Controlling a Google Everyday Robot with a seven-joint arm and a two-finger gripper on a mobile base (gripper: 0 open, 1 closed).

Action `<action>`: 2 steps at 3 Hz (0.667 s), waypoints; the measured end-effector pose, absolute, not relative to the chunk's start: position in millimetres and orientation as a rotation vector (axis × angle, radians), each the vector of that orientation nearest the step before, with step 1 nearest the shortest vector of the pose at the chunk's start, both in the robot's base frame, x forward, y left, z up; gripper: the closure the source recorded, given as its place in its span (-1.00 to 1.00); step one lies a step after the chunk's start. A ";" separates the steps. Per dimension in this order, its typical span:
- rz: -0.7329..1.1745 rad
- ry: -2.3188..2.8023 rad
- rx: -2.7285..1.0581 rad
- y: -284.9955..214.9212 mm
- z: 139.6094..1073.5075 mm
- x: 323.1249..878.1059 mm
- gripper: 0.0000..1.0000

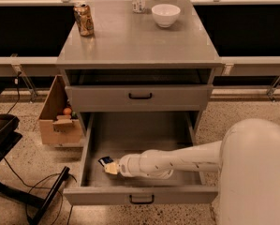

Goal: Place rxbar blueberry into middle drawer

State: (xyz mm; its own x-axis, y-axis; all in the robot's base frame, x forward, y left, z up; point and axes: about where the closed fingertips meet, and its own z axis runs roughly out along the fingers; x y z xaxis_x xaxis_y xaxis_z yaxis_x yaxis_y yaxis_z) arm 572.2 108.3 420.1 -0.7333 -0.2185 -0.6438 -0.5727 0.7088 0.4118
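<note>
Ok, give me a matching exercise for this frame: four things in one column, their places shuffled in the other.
1 soda can
2 bowl
3 gripper
4 cardboard box

A on the floor beside the cabinet
B inside the open drawer, at the snack bar
C cabinet top, back left
D cabinet top, back right

Pairs: 1-C, 2-D, 3-B, 4-A.

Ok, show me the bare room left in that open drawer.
Bare: the drawer's back half, behind the arm, from wall to wall. Crowded: the front, where the arm lies across it and the tool sits by the bar at front left.
</note>
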 end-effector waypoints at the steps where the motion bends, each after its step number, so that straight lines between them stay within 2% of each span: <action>1: 0.823 2.347 -0.601 108.3 420.1 572.2 -0.83; 2: 0.823 2.347 -0.601 108.3 420.1 572.2 -1.00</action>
State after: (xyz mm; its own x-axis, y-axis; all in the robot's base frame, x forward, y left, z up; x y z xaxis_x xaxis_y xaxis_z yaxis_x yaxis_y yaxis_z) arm 572.2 108.3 420.1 -0.7333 -0.2185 -0.6438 -0.5727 0.7088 0.4118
